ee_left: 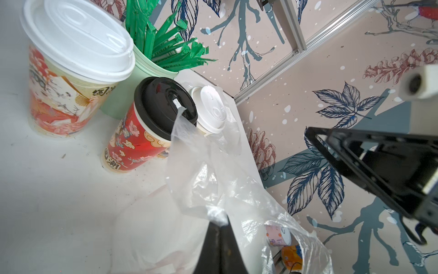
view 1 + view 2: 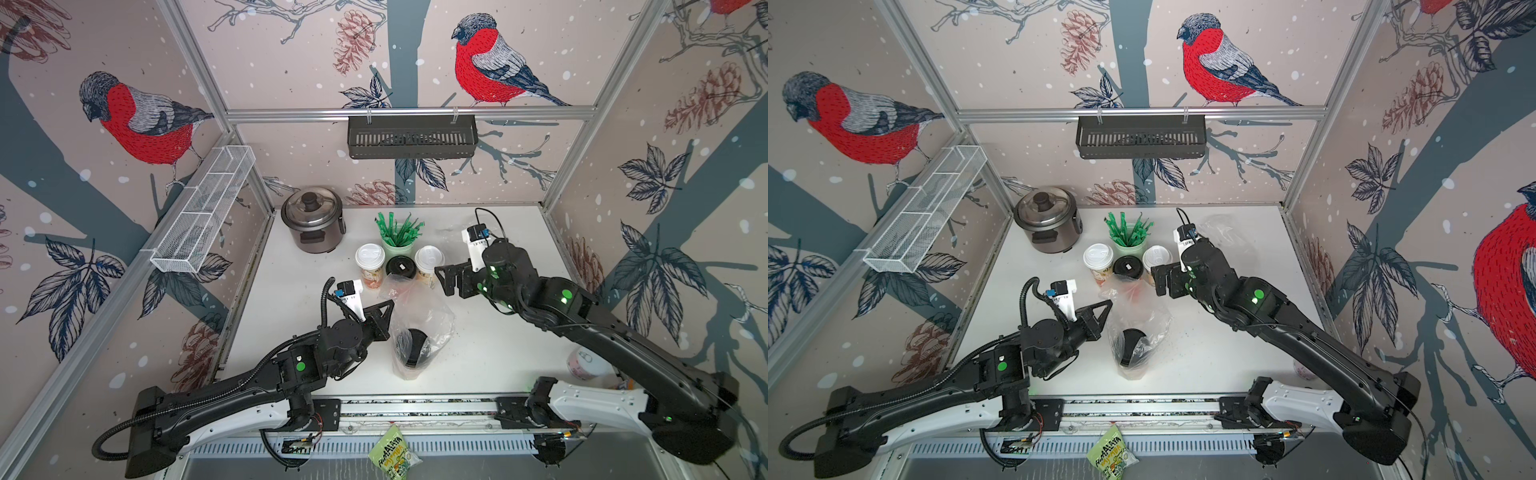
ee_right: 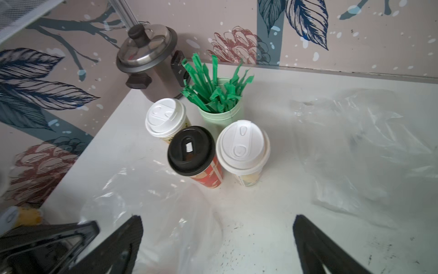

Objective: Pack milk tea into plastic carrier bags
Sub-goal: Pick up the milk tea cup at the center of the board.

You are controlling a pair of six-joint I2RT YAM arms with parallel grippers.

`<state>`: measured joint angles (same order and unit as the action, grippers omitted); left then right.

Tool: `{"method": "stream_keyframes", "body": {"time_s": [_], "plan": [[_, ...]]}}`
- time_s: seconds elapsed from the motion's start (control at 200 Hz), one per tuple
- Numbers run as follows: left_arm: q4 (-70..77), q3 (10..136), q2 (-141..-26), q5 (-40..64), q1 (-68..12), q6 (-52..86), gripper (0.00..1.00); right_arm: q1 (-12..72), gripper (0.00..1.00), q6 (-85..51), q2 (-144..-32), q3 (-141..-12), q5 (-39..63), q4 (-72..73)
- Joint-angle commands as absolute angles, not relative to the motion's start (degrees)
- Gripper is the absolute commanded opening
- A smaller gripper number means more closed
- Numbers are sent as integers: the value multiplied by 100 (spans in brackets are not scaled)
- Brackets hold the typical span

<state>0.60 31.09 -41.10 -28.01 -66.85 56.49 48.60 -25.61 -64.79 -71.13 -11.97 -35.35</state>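
Fingers of my left gripper are pressed together, pinching a fold of the clear held bag near its mouth and keeping that edge lifted above the white table. On my other arm, the right gripper has its fingers spread wide with nothing between them. It hovers over the table just in front of the standing cups and beside the far end of the held bag. Inside that bag, in both top views, sits one milk tea, the bagged cup with a black lid, close to the near edge of the table. I cannot tell whether it stands straight or leans. Three more milk teas stand unpacked in a tight cluster just beyond the bag. The red cup with a black lid is in the middle, the left white-lidded cup is toward my left arm's side, and the right white-lidded cup is toward my right arm's side. Just behind them stands a pale green straw cup full of green wrapped straws, and farther back on the left a metal rice cooker. A second bag, also clear plastic, lies crumpled and flat on the table toward the far right corner, beyond my right wrist.
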Motion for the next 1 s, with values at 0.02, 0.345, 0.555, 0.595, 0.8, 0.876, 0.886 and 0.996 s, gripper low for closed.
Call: {"method": "stream_keyframes", "body": {"time_s": [0.02,0.345,0.555,0.595,0.8,0.876,0.886,0.996], "plan": [[94,3116,-4035,-2988,-6680,5298,0,4417,100,-2046,-6875,-7240,-535,-3235],[23,3076,-3883,-3193,-6679,5035,0,3964,100,-1619,-8273,-7818,-124,-3126],[-39,3061,-3831,-3217,-6678,4985,0,3867,94,-1483,-8992,-8276,-180,-3420],[-40,3056,-3815,-3217,-6679,4985,0,3843,91,-1485,-9107,-8358,-191,-3510],[-51,3001,-3704,-3226,-6662,4975,0,3846,87,-1455,-9503,-8558,-174,-3683],[-53,2991,-3700,-3229,-6663,4974,0,3875,87,-1433,-9558,-8595,-193,-3699],[-53,2995,-3700,-3226,-6667,4974,0,3880,87,-1426,-9561,-8602,-200,-3700],[-54,2988,-3700,-3229,-6666,4990,0,3933,86,-1386,-9665,-8707,-335,-3812]]}}
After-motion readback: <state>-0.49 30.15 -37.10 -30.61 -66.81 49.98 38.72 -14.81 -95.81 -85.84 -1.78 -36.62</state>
